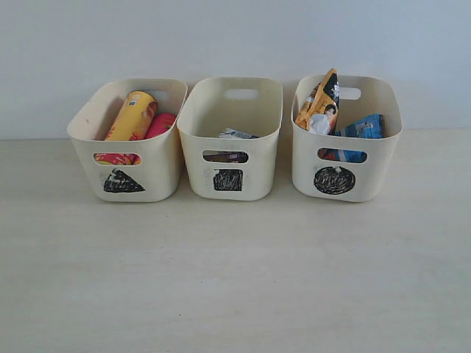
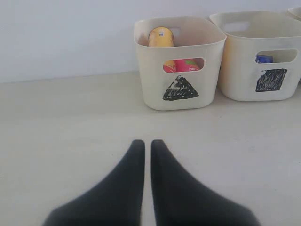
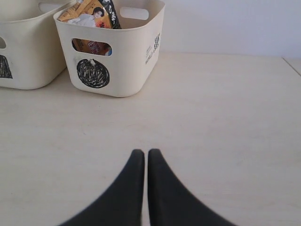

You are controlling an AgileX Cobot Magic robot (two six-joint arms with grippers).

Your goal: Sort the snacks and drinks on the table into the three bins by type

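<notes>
Three cream bins stand in a row at the back of the table [image 1: 235, 272]. The triangle bin [image 1: 165, 173] holds the yellow chip tube [image 1: 132, 118] and the pink chip tube [image 1: 160, 123]. Inside the square bin [image 1: 254, 125] lie the drink cartons [image 1: 234, 135], mostly hidden. The circle bin [image 1: 368, 173] holds the orange-black bag [image 1: 319, 103] and the blue bag [image 1: 364, 126]. My left gripper [image 2: 147, 143] is shut and empty over bare table in front of the triangle bin [image 2: 155, 89]. My right gripper [image 3: 143, 153] is shut and empty, well in front of the circle bin [image 3: 134, 56]. Neither gripper shows in the exterior view.
A plain pale wall rises right behind the bins. The table's right edge [image 3: 291, 66] shows in the right wrist view.
</notes>
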